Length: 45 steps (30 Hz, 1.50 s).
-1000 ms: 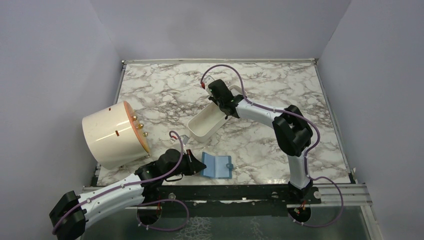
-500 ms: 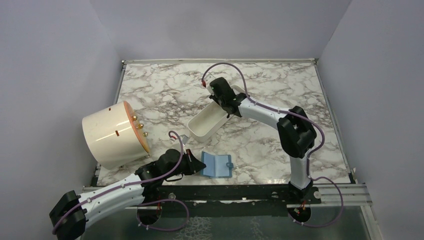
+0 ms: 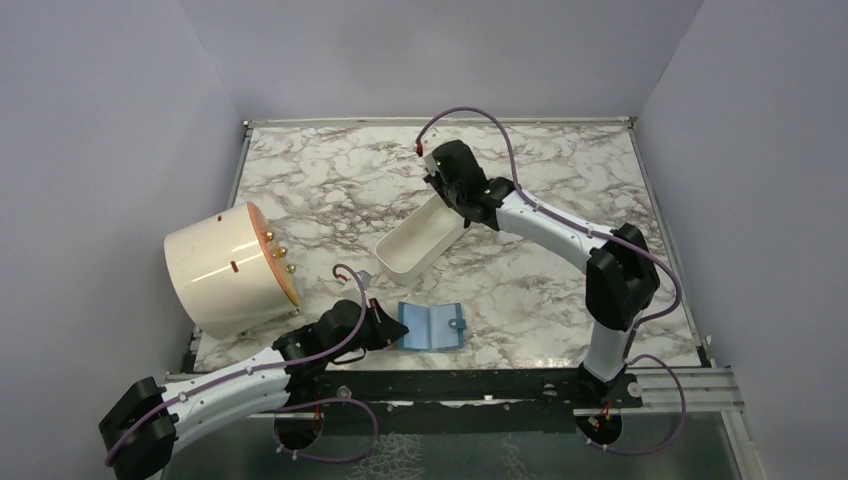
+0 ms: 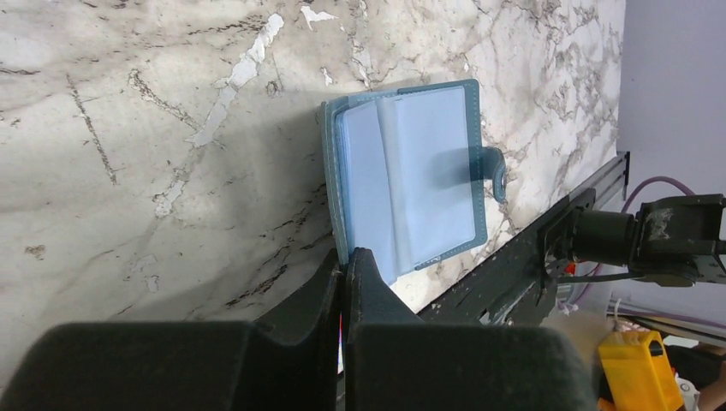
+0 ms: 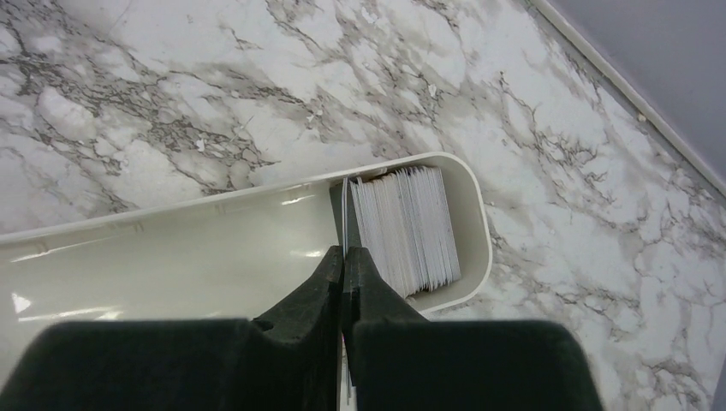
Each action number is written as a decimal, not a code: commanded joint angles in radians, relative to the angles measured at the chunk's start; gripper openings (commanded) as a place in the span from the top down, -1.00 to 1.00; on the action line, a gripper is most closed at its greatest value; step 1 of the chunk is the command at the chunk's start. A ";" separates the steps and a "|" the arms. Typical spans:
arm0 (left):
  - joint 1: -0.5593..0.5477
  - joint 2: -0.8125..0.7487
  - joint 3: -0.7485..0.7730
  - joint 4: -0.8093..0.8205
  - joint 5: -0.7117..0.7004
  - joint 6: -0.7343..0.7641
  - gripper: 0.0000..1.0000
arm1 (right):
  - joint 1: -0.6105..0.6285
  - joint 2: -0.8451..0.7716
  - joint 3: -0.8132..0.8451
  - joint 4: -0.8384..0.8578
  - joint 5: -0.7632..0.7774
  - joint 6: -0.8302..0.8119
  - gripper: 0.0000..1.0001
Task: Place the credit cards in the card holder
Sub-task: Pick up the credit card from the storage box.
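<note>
Card holder point(image 3: 432, 326) lies open on the marble table point(image 3: 320, 180), on the near side of the white tray point(image 3: 410, 248) and apart from it. Its pale blue pockets face up and its snap tab point(image 3: 462, 328) sticks out to the right. The left gripper point(image 4: 345, 257) has its fingers pressed together on the holder's left edge, with the teal cover pinched between them. To the left of the tray, well apart from it, a cream round container point(image 3: 225, 268) lies on its side with small gold knobs on its face. The tray runs diagonally, its near end empty. The credit cards point(image 5: 411, 227) stand packed on edge in the tray's far, rounded end, pale and tightly stacked. The right gripper point(image 5: 345, 257) reaches down over that far end, fingers closed on a single card point(image 5: 345, 214) seen edge-on and lifted out of the stack, above the other cards.
</note>
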 commanded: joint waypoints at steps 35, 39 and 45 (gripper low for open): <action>-0.002 -0.120 0.139 -0.234 -0.054 0.040 0.11 | 0.301 -0.508 -0.902 0.369 -0.496 1.093 0.98; -0.002 -0.089 0.156 -0.189 -0.017 0.042 0.11 | 0.322 -0.493 -0.905 0.345 -0.439 1.085 0.97; -0.003 0.006 0.079 0.015 0.063 0.048 0.25 | 0.324 -0.557 -0.892 0.289 -0.406 1.067 0.98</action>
